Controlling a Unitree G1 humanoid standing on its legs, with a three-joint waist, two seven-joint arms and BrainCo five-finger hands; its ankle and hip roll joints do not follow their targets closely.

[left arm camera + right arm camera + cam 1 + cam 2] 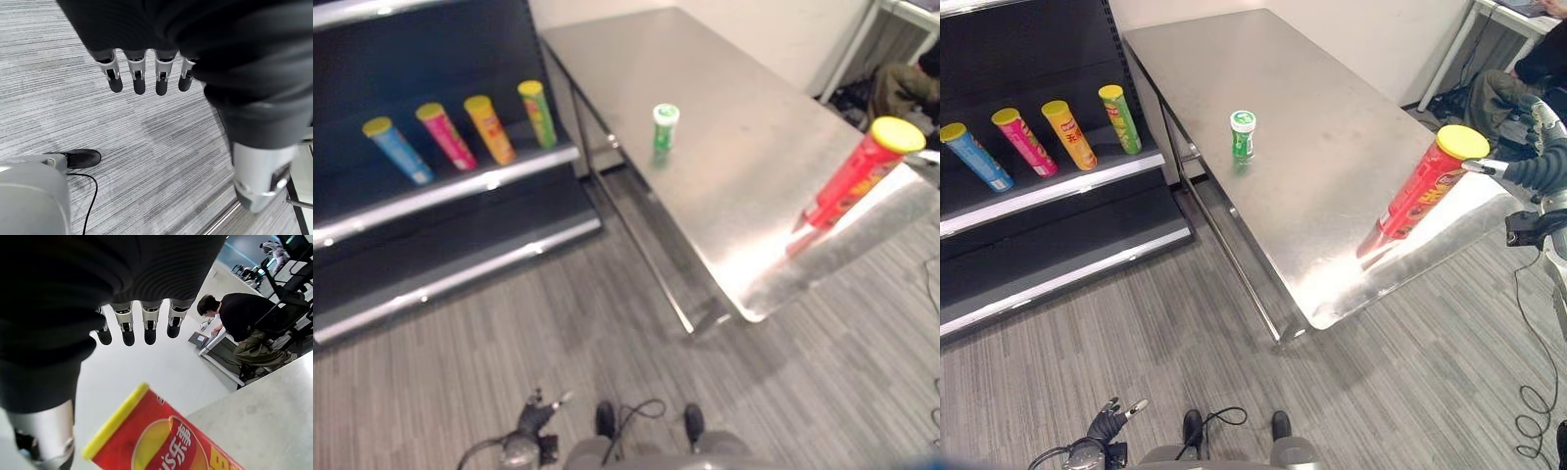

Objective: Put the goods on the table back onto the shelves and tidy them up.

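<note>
A tall red can (pixel 1418 194) with a yellow lid stands near the right front edge of the steel table (pixel 1312 88). My right hand (pixel 1528 174) is level with its lid, one fingertip close to the rim. In the right wrist view the fingers (pixel 126 328) are straight, and the red can (pixel 161 440) lies between them and the thumb, ungripped. A short green can (pixel 665 127) stands mid-table near the left edge. My left hand (pixel 533 413) hangs low over the floor, its fingers (pixel 137 78) straight and empty.
The dark shelf (pixel 450 191) at the left holds a blue can (pixel 397 149), a pink can (pixel 446 135), an orange can (pixel 489 128) and a green can (pixel 537 114) in a row. A person (pixel 1518 83) sits beyond the table's far right corner.
</note>
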